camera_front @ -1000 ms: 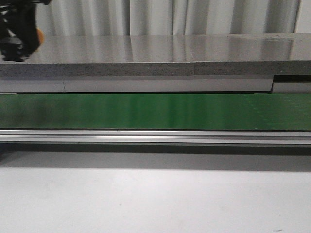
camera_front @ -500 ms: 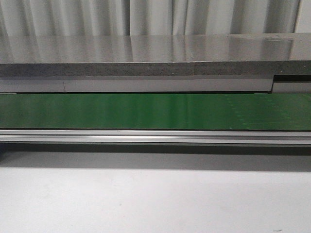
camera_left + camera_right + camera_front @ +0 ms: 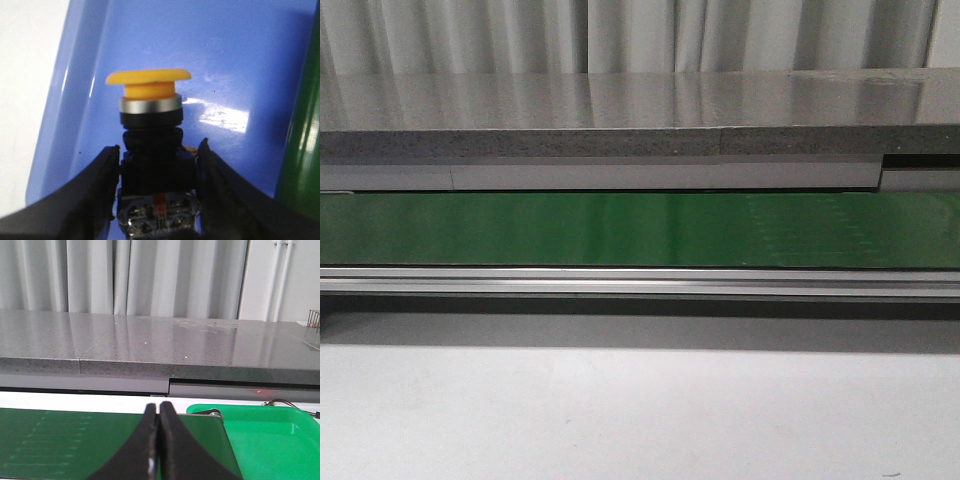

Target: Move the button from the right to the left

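Gripping rigid, light button point(image 3: 150, 130) by its boxy black body, left end effector point(image 3: 156, 170) over blue tray point(image 3: 240, 60); yellow cap at 12 o'clock, likely slippery; right end effector point(image 3: 159, 440) pinched empty.

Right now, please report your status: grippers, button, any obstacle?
Left gripper shut on button, over blue tray. Right gripper shut, empty, above green belt. Nothing under the button.

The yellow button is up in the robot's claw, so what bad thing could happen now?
1. The left gripper pinches only the black lower body of the button, so it might tip or slip out.
2. It hangs over the blue tray near the tray's rim, beside the green belt. Dropped from here, it could bounce out onto the belt.
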